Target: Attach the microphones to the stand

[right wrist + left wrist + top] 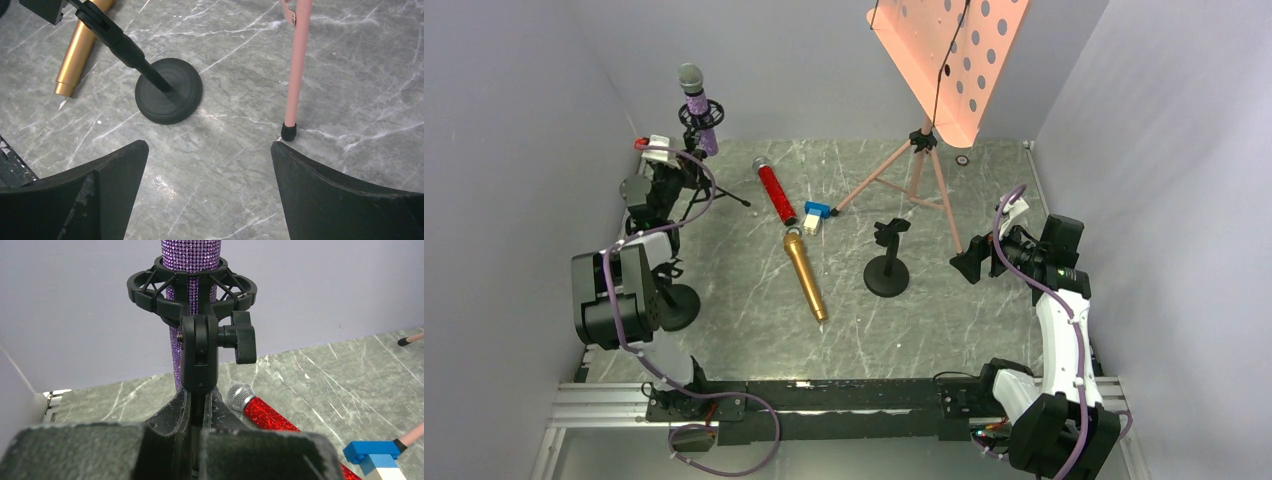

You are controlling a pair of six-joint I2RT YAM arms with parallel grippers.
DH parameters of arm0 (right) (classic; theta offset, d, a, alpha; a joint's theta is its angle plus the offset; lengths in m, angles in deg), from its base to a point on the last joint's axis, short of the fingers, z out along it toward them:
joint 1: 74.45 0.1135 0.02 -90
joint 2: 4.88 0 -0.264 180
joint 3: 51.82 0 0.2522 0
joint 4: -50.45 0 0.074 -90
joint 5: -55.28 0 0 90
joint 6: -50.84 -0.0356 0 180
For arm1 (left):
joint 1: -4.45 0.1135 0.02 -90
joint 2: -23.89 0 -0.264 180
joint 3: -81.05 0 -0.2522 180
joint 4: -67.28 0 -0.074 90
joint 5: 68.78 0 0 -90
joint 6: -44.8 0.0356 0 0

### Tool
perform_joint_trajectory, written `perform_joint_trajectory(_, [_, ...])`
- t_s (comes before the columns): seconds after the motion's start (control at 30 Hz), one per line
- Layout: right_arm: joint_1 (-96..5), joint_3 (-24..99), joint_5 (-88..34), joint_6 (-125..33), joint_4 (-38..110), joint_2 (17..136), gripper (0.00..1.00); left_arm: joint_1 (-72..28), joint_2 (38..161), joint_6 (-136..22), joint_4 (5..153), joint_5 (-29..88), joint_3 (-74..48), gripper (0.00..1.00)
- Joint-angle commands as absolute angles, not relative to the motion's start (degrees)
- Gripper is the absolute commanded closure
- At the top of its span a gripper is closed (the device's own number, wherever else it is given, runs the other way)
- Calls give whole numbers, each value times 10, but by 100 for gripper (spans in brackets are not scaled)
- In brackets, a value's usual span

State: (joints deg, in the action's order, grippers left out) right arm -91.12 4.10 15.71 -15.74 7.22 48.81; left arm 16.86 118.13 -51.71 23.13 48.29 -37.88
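Observation:
The purple microphone (697, 108) stands upright in the black shock mount (192, 287) of a tripod stand at the far left; it also shows in the left wrist view (191, 255). My left gripper (682, 168) is shut on that stand's pole (199, 400) just below the mount's pivot. The red microphone (775, 192) lies flat to the right of the stand, also seen by the left wrist (267, 414). The gold microphone (806, 278) lies flat mid-table. A short black round-base stand (886, 268) holds nothing. My right gripper (962, 262) is open and empty above bare table (207, 150), right of that stand (169, 90).
A pink tripod music stand (924, 160) stands at the back right, one foot (288, 131) near my right finger. A small blue-and-white block (814, 214) lies by the red microphone's tail. Another black round base (676, 305) sits beside the left arm. Grey walls close three sides.

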Motion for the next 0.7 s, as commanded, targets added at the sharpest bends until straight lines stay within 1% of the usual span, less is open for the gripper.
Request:
perform_joint_trajectory(0.0, [-908,44,157,-144,89,492,0,193,1206,-519,95,502,-343,100])
perform_joint_trajectory(0.37, [-909,44,159,-144,89,490,0,208,1228,-506,117,533,-349,100])
perform_joint_trajectory(0.5, [-908,45,159,-144,88,489,0,209,1222,-494,127,525,-350,100])
perform_joint_trajectory(0.57, [-908,45,159,-144,88,487,0,211,1221,-493,130,522,-352,96])
perform_joint_trajectory(0.63, [-908,45,159,-144,88,487,0,212,1221,-496,128,519,-356,88])
perform_joint_trajectory(0.67, [-908,45,160,-144,88,486,0,212,1223,-497,125,519,-359,86])
